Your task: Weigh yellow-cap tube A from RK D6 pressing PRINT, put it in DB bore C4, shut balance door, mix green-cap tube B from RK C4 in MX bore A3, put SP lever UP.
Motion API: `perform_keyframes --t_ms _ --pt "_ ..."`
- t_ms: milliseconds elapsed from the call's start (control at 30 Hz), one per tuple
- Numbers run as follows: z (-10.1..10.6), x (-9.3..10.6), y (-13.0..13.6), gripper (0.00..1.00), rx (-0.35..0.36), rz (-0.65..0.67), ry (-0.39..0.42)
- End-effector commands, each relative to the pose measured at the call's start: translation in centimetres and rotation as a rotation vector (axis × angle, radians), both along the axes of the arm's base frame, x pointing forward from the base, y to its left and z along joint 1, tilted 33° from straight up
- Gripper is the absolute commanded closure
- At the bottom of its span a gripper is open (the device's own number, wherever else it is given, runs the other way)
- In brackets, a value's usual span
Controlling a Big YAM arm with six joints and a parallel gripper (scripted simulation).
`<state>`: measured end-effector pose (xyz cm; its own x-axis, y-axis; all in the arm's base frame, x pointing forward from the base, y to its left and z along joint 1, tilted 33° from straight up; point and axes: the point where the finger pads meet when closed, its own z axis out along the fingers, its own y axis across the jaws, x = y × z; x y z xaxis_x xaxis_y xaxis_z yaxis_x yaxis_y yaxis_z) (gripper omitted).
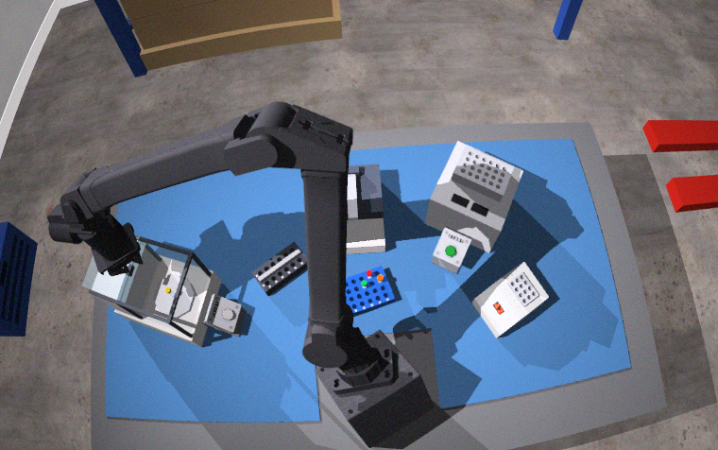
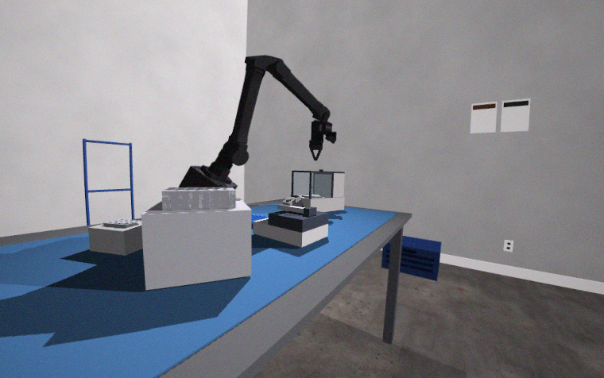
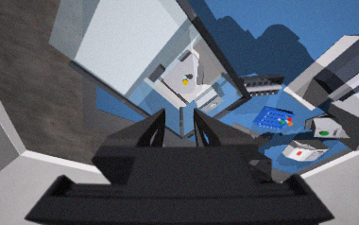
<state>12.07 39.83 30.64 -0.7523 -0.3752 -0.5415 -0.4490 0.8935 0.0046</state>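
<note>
My gripper (image 1: 125,269) (image 2: 315,158) (image 3: 179,112) is partly open and empty, above the back of the balance (image 1: 200,337) (image 2: 327,204). The balance's door (image 1: 106,283) is slid back, leaving the box open over the pan (image 1: 182,306). Tube A's yellow cap (image 1: 167,290) (image 3: 185,81) shows over the pan. The PRINT key (image 1: 229,314) is uncovered. Tube B's green cap (image 1: 364,283) (image 3: 282,122) is in the blue rack (image 1: 389,294). The mixer (image 1: 442,209) has two dark lamps and a green START key (image 1: 450,250). The dry block (image 1: 489,318) stands at the right. The arm partly hides the spectrophotometer (image 1: 366,230); its lever's position is unclear.
The magnet block (image 1: 281,268) (image 3: 262,87) stands between the balance and the rack. Red (image 1: 368,273) and orange (image 1: 380,277) caps stand near tube B. My arm reaches high across the bench; its upright link partly covers the rack.
</note>
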Motion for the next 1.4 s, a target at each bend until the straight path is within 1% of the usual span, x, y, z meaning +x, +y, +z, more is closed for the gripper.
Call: perform_keyframes --t_ms 0,33,67,200,233,300,333,467,500,567,600,700,733,767,800,967,1000,1367 --pt "1.0 -0.4 0.2 0.64 -0.018 0.122 -0.034" --pt "1.1 -0.3 1.2 0.64 -0.035 0.149 -0.043" --pt "0.5 -0.8 -0.4 0.64 -0.051 0.184 -0.052" --pt "0.5 -0.5 -0.5 0.64 -0.116 0.288 -0.087" --pt "1.2 -0.5 0.2 0.64 -0.122 0.315 -0.099" --pt "1.2 -0.5 0.4 0.64 -0.142 0.349 -0.110" --pt "0.1 -0.9 -1.1 0.64 -0.168 0.385 -0.116" --pt "0.1 -0.6 -1.3 0.64 -0.234 0.486 -0.151" --pt "1.2 -0.5 -0.8 0.64 -0.225 0.506 -0.166" --pt "1.2 -0.5 -0.8 0.64 -0.225 0.506 -0.166" --pt "-0.3 -1.0 -1.9 0.64 -0.263 0.543 -0.168" --pt "-0.3 -0.9 -1.9 0.64 -0.312 0.624 -0.195" --pt "-0.8 -0.8 -1.7 0.64 -0.340 0.652 -0.198" --pt "-0.3 -0.8 -1.1 0.64 -0.340 0.664 -0.206" --pt "-0.2 -0.8 -1.1 0.64 -0.340 0.664 -0.206" --pt "-0.1 -0.7 -1.1 0.64 -0.338 0.663 -0.208" --pt "0.2 -0.5 -1.5 0.64 -0.335 0.647 -0.205" --pt "0.2 -0.5 -1.5 0.64 -0.335 0.647 -0.205"
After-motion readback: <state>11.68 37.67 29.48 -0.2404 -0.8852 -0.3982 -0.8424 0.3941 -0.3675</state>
